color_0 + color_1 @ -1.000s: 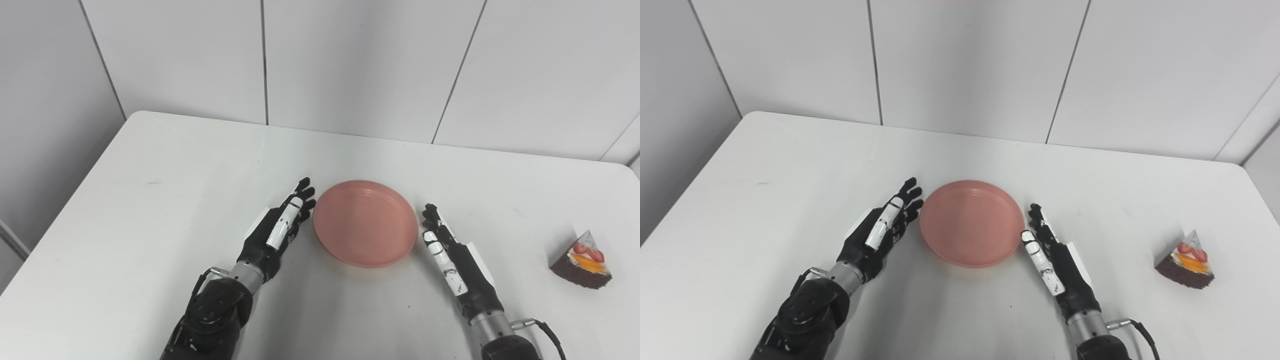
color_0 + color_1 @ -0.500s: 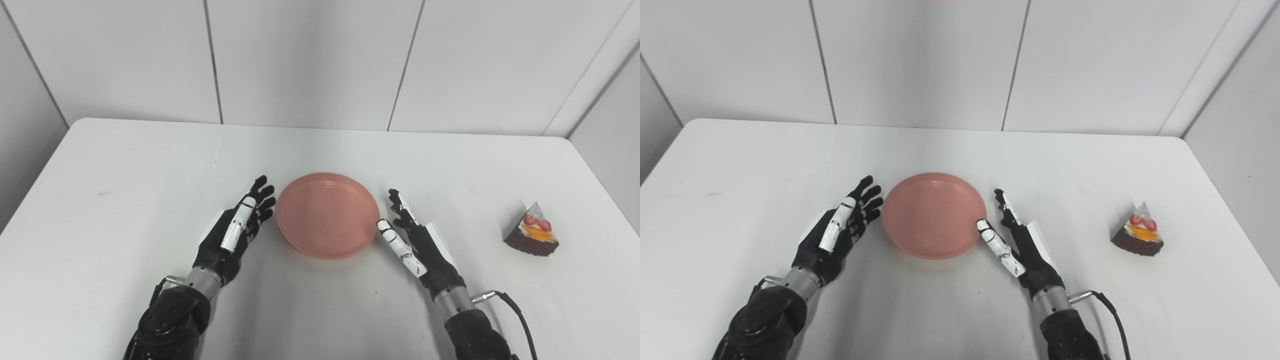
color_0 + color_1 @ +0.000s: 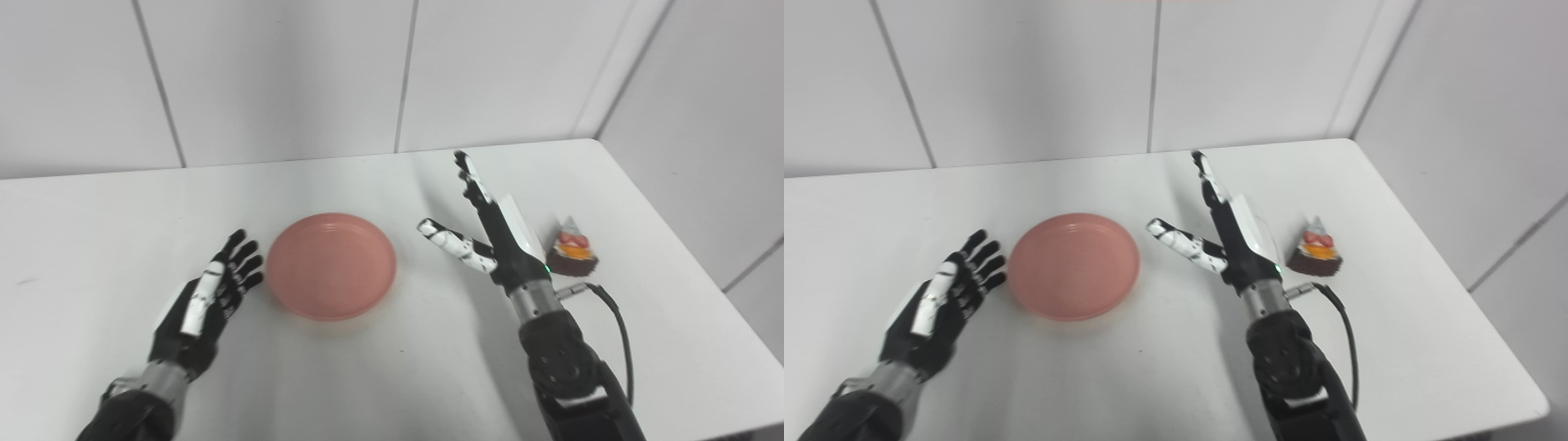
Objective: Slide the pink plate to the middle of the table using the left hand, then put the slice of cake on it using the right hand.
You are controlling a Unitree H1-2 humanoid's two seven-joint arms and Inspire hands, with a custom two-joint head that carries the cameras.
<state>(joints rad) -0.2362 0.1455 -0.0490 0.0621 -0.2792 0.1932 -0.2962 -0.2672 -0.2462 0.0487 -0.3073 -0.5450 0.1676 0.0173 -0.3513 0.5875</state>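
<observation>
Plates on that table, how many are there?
1. The pink plate lies flat near the table's middle, between the left hand and right hand. Nothing seems hidden.

One pink plate (image 3: pixel 331 265), one slice of cake (image 3: pixel 1314 250), and two hands, a left hand (image 3: pixel 205 301) and a right hand (image 3: pixel 490 229), are over one white tabletop (image 3: pixel 92 233).

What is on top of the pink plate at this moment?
Nothing: the plate is bare, its whole inside visible. The cake sits on the table, right of the open right hand, which hides the cake's left edge in the left eye view.
</observation>
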